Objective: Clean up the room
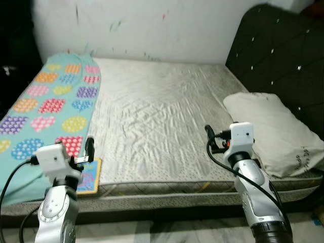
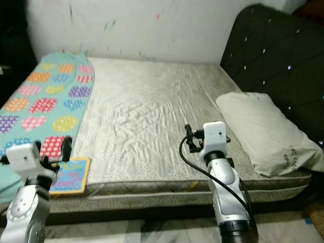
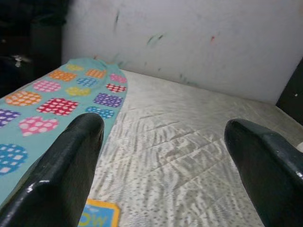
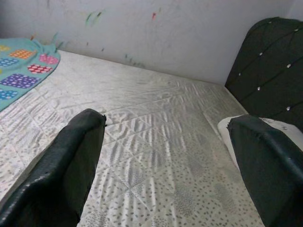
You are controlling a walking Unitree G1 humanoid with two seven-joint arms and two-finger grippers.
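A bare grey mattress [image 1: 162, 111] lies before me. On its left side is a teal blanket [image 1: 50, 101] printed with coloured shapes. A small colourful book [image 1: 90, 177] lies flat at the mattress's front left edge, partly on the blanket. A white pillow [image 1: 271, 129] rests at the right, against the headboard. My left gripper [image 3: 163, 124] hovers open well above the book [image 3: 99, 217], nothing between its fingers [image 1: 90, 147]. My right gripper [image 4: 165, 119] is open over the front right of the mattress, left of the pillow [image 4: 284, 125].
A black tufted headboard [image 1: 283, 45] stands along the right side. A white wall [image 1: 162, 25] with small paint marks runs behind the bed. Pale floor [image 1: 152, 233] shows below the mattress's front edge.
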